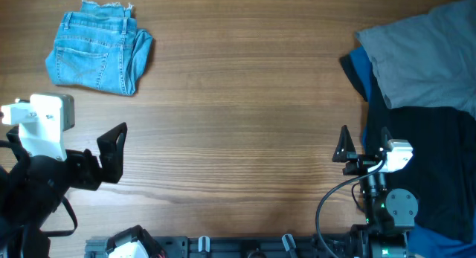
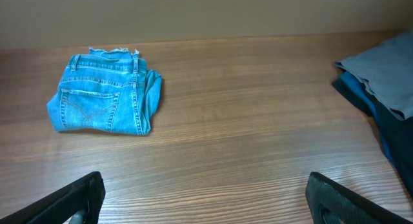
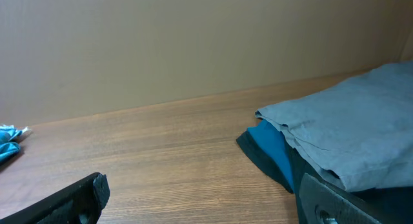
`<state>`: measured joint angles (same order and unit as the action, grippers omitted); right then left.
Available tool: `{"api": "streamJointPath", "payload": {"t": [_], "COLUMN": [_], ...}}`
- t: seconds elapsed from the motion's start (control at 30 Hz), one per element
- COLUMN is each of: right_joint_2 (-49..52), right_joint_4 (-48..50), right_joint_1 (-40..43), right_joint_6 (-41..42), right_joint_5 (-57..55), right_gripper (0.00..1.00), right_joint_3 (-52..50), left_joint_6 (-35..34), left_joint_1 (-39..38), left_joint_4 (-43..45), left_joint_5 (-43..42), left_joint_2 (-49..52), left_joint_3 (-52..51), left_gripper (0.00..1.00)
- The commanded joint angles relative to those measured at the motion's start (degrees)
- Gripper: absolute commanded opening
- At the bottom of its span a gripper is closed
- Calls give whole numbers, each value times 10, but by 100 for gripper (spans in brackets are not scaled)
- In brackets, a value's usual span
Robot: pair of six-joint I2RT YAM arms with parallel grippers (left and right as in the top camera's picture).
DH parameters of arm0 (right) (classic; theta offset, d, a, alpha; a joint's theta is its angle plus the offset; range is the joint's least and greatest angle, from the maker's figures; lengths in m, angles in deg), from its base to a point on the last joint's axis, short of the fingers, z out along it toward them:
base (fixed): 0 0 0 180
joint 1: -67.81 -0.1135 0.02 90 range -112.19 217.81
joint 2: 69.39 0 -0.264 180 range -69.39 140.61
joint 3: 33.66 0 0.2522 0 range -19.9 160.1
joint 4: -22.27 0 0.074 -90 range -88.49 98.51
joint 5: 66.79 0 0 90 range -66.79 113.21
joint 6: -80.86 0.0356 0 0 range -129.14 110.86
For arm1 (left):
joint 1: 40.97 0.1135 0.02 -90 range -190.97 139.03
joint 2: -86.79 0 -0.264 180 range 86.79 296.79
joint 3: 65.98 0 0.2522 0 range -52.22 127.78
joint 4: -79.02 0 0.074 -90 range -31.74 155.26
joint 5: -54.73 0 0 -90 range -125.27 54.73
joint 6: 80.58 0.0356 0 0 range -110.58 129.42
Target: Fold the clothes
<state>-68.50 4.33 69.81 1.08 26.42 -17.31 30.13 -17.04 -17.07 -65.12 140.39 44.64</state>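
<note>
Nearest the robot, the left hand (image 2: 205, 192) hovered over the bare wooden counter (image 1: 238, 102), on the near side of the jeans (image 1: 97, 53) and apart from them. Its two black fingers (image 2: 71, 201) were spread wide with nothing between them. The right hand (image 3: 203, 192) sat well to the right of the jeans and nearer than them. Its fingers were also spread wide and empty.

Farther back, the jeans lay at the counter's far left corner, touched by neither hand. They were light blue, faded denim, folded into a compact, roughly square packet. A stitched back pocket (image 2: 87, 104) faced up, with the waistband and belt loops just beyond it. A pale frayed hem (image 2: 113, 51) showed along the packet's far edge. On the packet's right side the folded layers bulged out in a rounded roll. Any label on them was too small to read.

Well to the right of the jeans, across open counter, lay a pile of other clothes. A grey garment (image 1: 424, 53) was on top, a blue one (image 1: 361, 72) peeked out beneath it, and black fabric (image 1: 424, 161) spread on the pile's near side.
</note>
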Motion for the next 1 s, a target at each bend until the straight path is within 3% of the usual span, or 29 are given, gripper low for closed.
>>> {"api": "streamJointPath", "payload": {"t": [0.0,0.1,0.23,0.4,0.57,0.83,0.97], "right_joint_2": [-5,-5,-5,-5,-5,-5,-5], "right_joint_4": [3,3,3,3,3,3,3], "right_joint_1": [3,3,3,3,3,3,3], "right_joint_6": [4,4,4,4,4,4,4], "right_joint_5": [1,1,1,1,1,1,1], "right_gripper": [100,100,100,100,100,100,100], "right_joint_3": [-4,-4,-4,-4,-4,-4,-4], "left_joint_6": [10,10,9,-123,-202,-201,-204], "left_joint_1": [-6,-36,-129,-209,-212,-226,-225], "left_joint_4": [0,12,178,505,700,740,771], "left_joint_5": [-3,32,26,41,62,142,141], "left_joint_2": [7,9,-19,-116,-250,-509,-534], "left_joint_3": [1,-8,-91,-378,-631,-811,-871], "left_gripper": [100,100,100,100,100,100,100]}}
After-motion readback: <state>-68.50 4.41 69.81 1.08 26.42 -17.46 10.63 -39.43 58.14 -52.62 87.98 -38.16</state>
